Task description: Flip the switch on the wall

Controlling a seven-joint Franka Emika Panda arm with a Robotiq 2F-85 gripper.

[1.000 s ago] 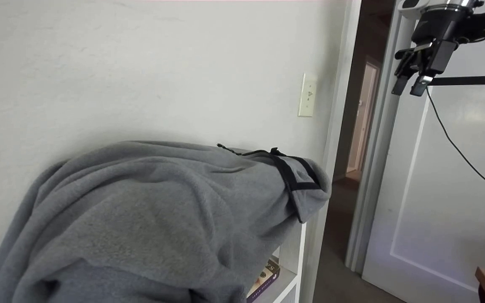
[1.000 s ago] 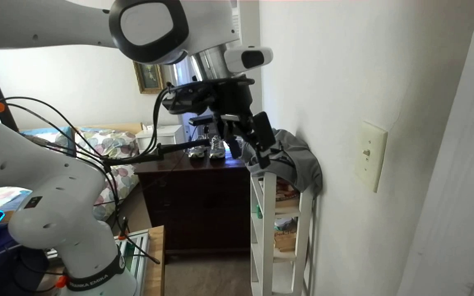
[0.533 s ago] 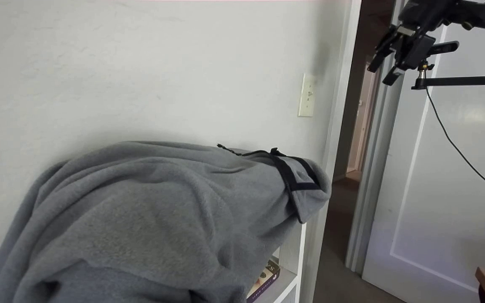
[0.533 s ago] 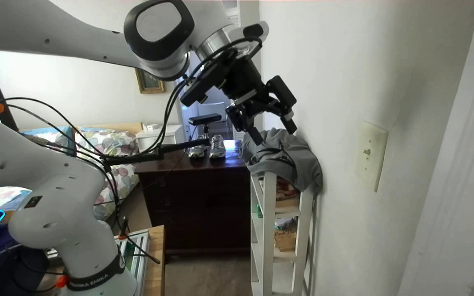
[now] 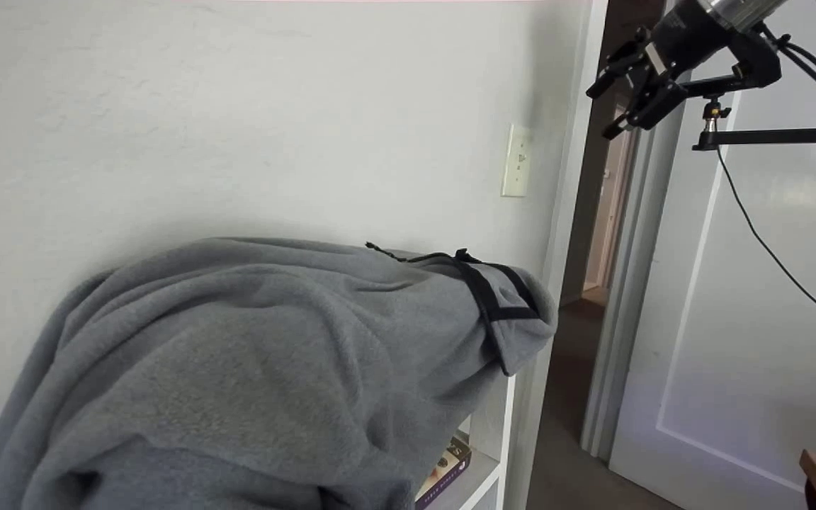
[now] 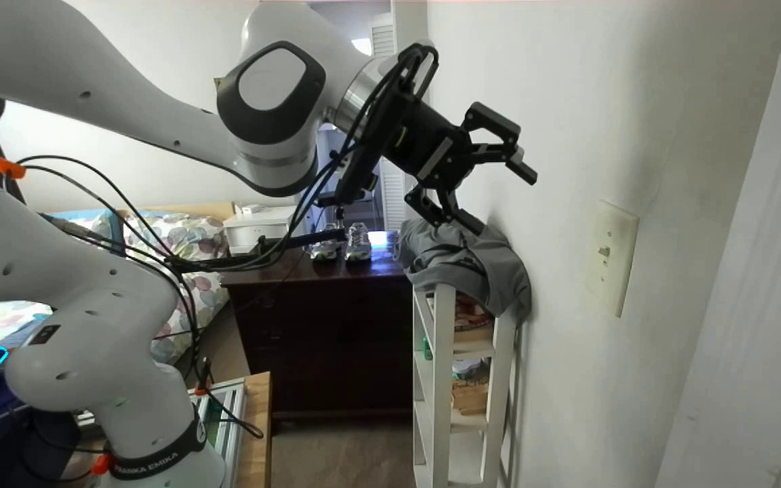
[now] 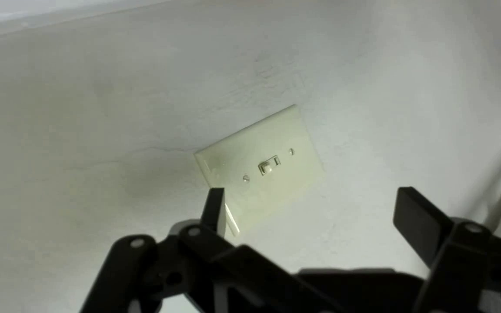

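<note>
In an exterior view the arm (image 6: pixel 153 115) is extended and slopes toward 4 o'clock, carrying the gripper (image 6: pixel 506 202) on much the same heading, tilted downward and facing the wall (image 6: pixel 567 122). The gripper is released, its fingers (image 7: pixel 212 208) spread wide. The switch (image 6: pixel 613 257) is mounted upright on the wall at 4 o'clock from the gripper, apart from it; in the wrist view it sits at 10 o'clock from the gap between the fingers, one finger overlapping its edge. A white shelf unit (image 6: pixel 442 379) stands between 6 and 7 o'clock from the gripper. One compartment holds a brown lettered item (image 6: pixel 470 397); some contents are too small to identify. A grey garment (image 6: pixel 462 254) is draped over the top; beneath it, a purple-spined book (image 5: pixel 448 467) lies on a shelf.
</note>
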